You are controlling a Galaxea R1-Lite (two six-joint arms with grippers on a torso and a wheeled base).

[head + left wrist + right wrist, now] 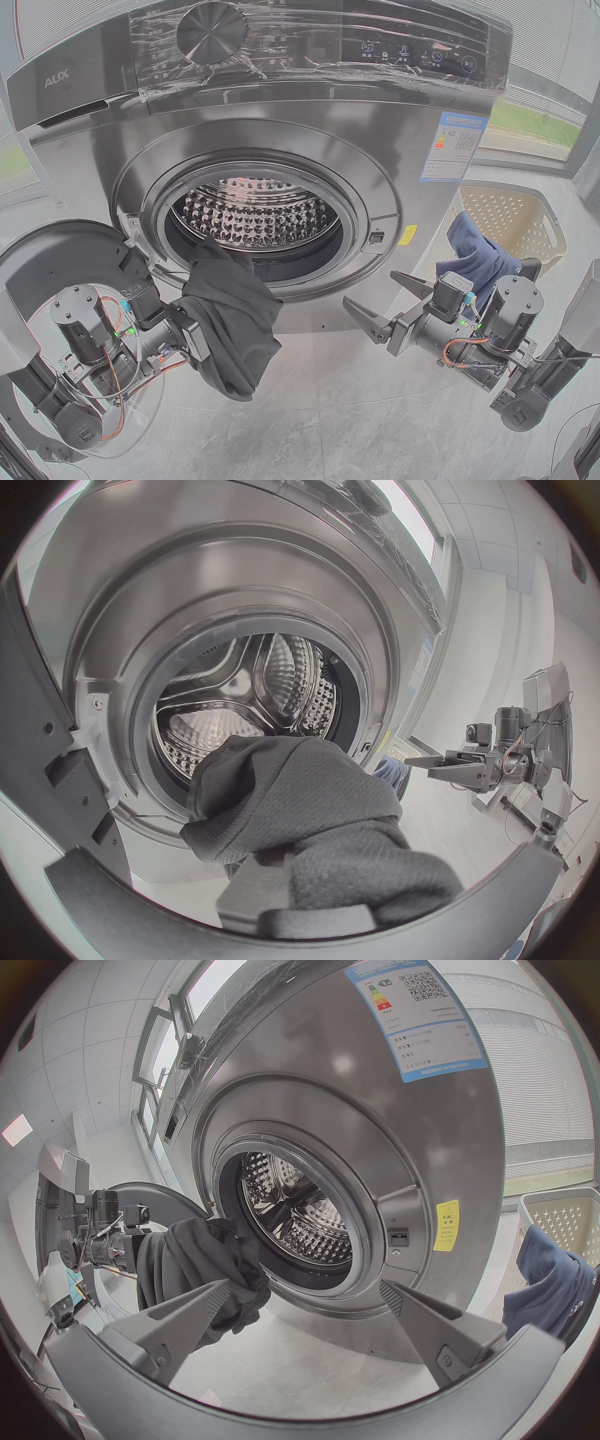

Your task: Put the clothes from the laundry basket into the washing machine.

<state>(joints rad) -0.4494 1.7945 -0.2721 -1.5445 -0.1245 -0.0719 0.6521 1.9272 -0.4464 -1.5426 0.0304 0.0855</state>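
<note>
Dark grey garment [237, 312] clamped in left gripper [190, 334], top edge at the washing machine [312, 131] opening. Right gripper [369, 289] spread wide, empty, near the basket [553, 228].

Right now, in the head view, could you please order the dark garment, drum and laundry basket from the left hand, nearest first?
1. dark garment, in the left hand.
2. drum, just beyond it.
3. laundry basket, far right.

The garment [234, 319] in the left gripper [215, 319] reached the drum [256, 212] lip ahead, the door [56, 250] to its left. Right of the right gripper [369, 286], a second garment [478, 256] draped the laundry basket [531, 219].
</note>
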